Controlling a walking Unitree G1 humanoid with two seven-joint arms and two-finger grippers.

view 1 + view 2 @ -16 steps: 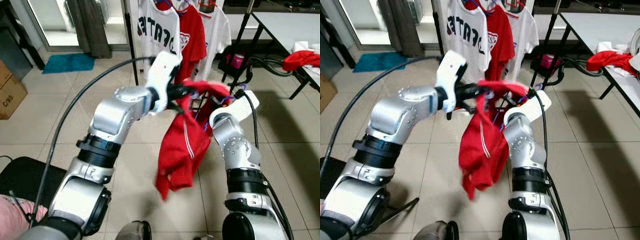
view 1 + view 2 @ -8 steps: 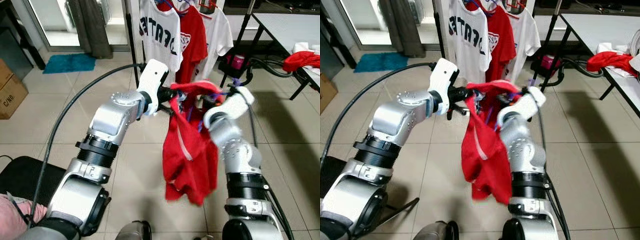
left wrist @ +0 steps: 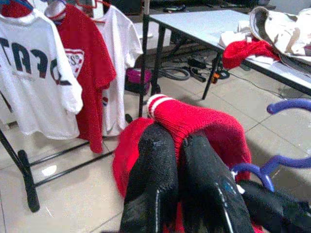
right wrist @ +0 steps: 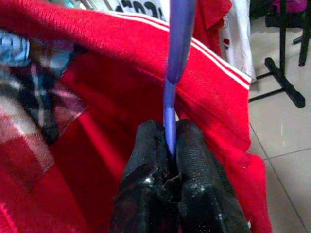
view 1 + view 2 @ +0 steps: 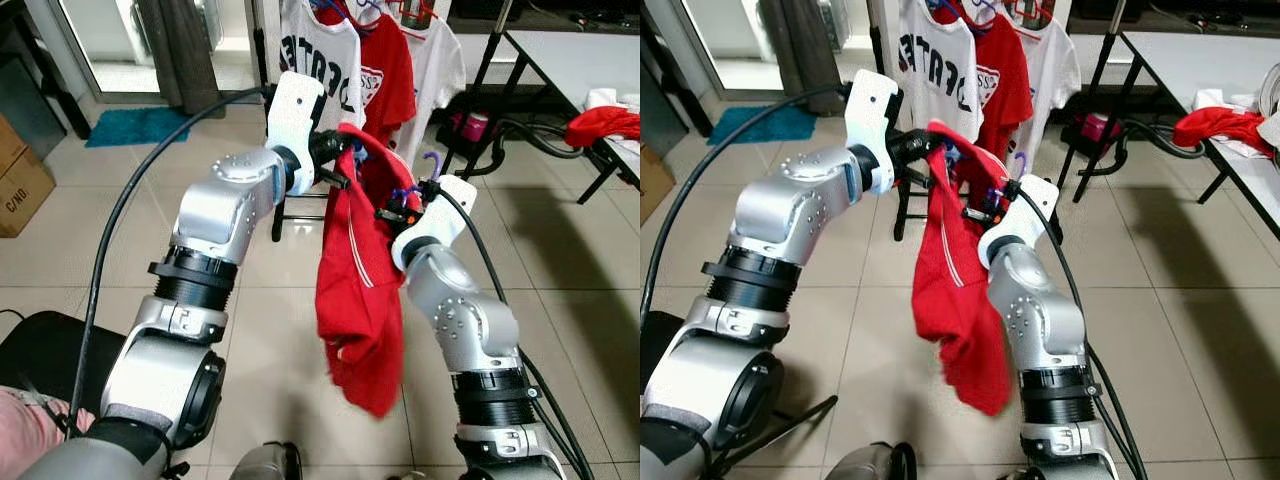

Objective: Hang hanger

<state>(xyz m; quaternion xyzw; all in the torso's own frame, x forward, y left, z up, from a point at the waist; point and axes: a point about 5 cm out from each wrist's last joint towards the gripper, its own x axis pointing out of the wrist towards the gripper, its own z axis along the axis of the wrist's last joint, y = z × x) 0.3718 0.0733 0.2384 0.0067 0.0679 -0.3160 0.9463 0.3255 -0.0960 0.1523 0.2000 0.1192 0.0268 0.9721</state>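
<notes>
At centre frame, a red shirt hangs from a purple hanger held up between both arms. The left gripper, upper centre, has its fingers closed on the shirt's collar. The right gripper, just right of it, pinches the hanger's stem. A clothes rack with shirts stands behind.

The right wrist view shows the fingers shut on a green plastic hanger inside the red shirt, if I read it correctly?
Not quite: the right wrist view shows the fingers shut on a blue-purple plastic hanger, not a green one. It does lie inside the red shirt.
</notes>
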